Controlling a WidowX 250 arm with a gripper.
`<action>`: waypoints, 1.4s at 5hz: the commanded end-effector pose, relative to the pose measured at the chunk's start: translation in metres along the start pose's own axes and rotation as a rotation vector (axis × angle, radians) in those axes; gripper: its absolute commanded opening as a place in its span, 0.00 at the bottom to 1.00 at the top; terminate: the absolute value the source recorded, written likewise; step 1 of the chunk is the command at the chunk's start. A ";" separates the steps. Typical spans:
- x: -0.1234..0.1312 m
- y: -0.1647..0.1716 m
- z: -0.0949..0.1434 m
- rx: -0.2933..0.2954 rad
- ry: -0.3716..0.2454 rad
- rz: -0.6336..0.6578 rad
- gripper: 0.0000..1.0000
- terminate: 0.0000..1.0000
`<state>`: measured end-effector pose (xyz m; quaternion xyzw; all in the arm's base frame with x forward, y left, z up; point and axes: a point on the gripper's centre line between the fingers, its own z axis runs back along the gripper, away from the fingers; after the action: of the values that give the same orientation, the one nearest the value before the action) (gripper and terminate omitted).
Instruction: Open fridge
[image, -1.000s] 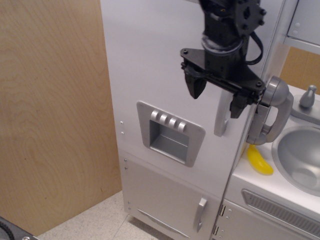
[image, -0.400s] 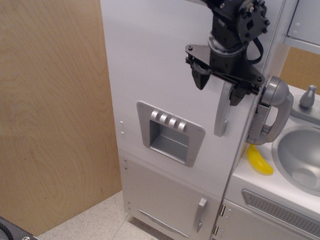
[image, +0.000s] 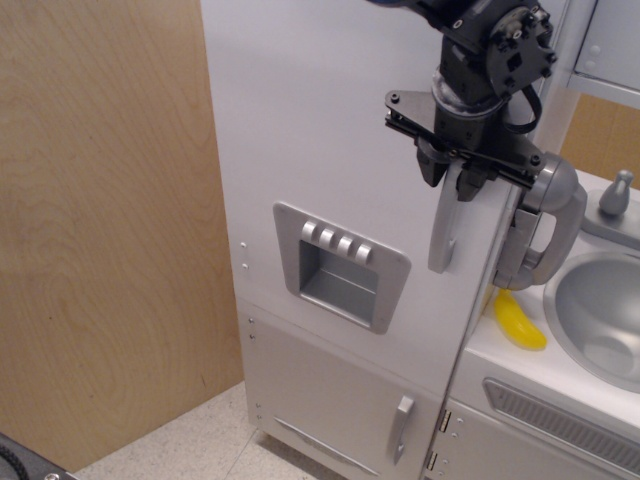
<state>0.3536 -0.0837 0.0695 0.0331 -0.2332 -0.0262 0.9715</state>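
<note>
White tall toy fridge (image: 330, 150) stands centre, its door closed. I see my black gripper (image: 457, 175) at the top of the vertical silver handle (image: 447, 225), fingers narrowly spread around it; contact unclear

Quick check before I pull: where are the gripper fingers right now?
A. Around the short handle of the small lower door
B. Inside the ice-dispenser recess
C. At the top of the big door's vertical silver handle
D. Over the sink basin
C: the gripper sits at the upper end of the vertical silver handle on the fridge door, one finger on each side.
</note>
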 end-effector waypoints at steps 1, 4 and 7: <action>-0.005 0.010 0.023 -0.011 -0.044 0.016 0.00 0.00; -0.069 0.001 0.061 -0.109 0.140 -0.130 1.00 0.00; -0.081 -0.086 0.057 -0.266 0.209 -0.373 1.00 0.00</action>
<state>0.2489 -0.1681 0.0612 -0.0458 -0.0942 -0.2290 0.9678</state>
